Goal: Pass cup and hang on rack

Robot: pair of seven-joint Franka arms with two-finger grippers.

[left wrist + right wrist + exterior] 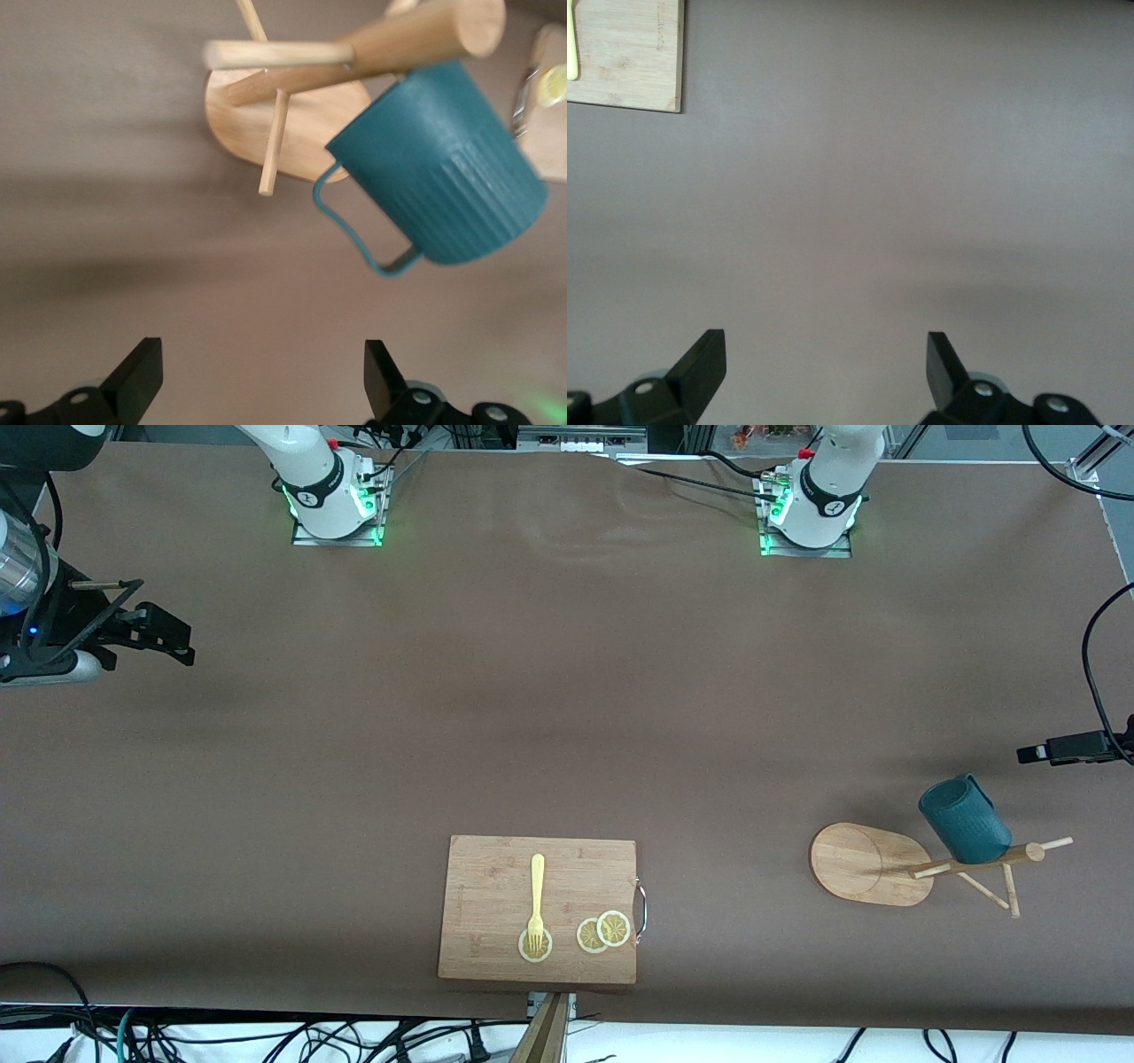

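The right gripper (182, 651), a black two-finger unit, hangs over bare brown tablecloth (549, 691) at the right arm's end of the table. Its wrist view shows both fingers (700, 367) spread wide apart with nothing between them; only cloth, one corner of the board and the end of the fork's handle appear below it.

Toward the middle of the table, at the edge nearest the front camera, lies a rectangular bamboo cutting board (496, 868) with a small metal handle (641, 908) on the side facing the left arm's end. On the board rest a yellow plastic fork (536, 899), its tines on one round lemon slice (534, 946), and two further overlapping lemon slices (603, 932) beside it.

Toward the left arm's end stands the light wooden mug rack (873, 864), with a flat oval base, a central post and thin angled pegs. The dark teal ribbed cup (964, 821) hangs on the rack near the top of the post, tilted. In the left wrist view the thin handle (354, 226) is clear of the pegs.

The left gripper (1041, 751) hovers at the table edge beside the rack, apart from the cup. Its fingers (137, 376) stand wide apart and hold nothing.

No legible brand, label or writing is visible on any item.
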